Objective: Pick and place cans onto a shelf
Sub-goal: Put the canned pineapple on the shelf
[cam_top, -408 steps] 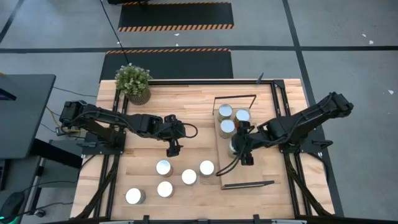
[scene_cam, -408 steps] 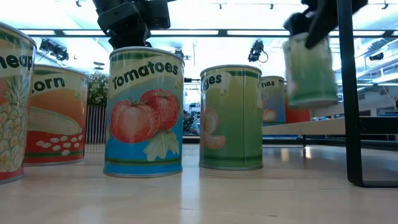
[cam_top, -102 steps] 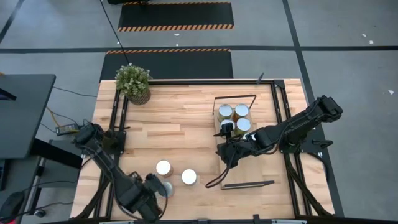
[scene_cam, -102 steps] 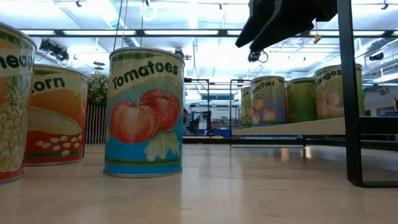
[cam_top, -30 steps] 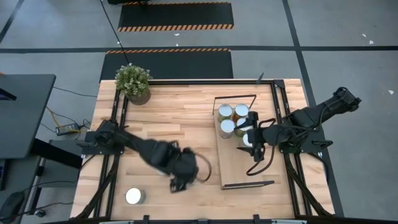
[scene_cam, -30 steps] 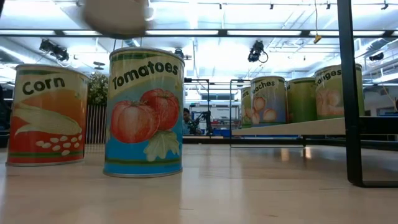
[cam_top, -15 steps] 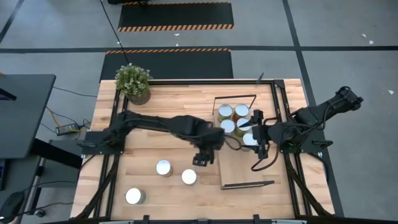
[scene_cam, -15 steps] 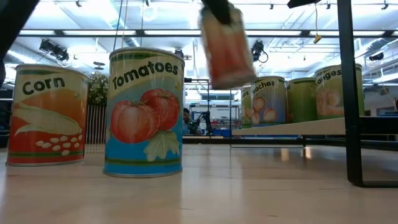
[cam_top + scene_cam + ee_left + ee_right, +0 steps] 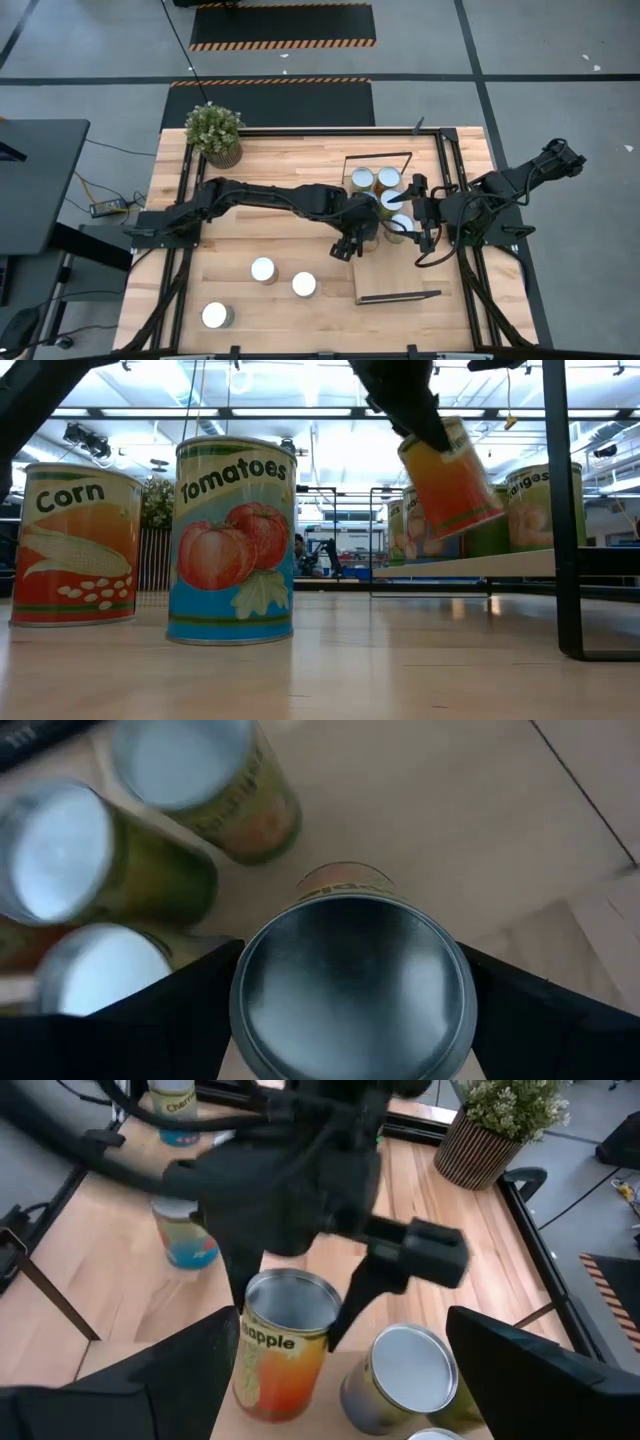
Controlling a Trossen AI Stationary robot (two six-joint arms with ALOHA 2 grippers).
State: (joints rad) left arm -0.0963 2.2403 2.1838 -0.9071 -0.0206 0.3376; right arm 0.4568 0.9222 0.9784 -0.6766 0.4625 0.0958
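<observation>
My left gripper is shut on a pineapple can with orange-yellow sides, in the air by the left edge of the light-wood shelf. The can also shows in the left wrist view and the right wrist view. Several cans stand on their bases at the shelf's far end. Three cans stand on the table: two at mid-near and one at the near left. My right gripper is open, beside the shelf's cans on their right. My left gripper pinches the pineapple can between its two fingers, one on each side of the can's wall just below the top rim. The fingers come from above, pointing down. The can is lifted clear and hangs tilted, its base swung toward the shelf.
A potted plant stands at the table's far left corner. Black wire frames stand at the shelf's two short ends. In the low view, a Corn can and a Tomatoes can stand on the table in front.
My left gripper has carried the pineapple can up from the near part of the table and toward the right and far edges, up to the shelf's left edge. The can has come to hang tilted.
</observation>
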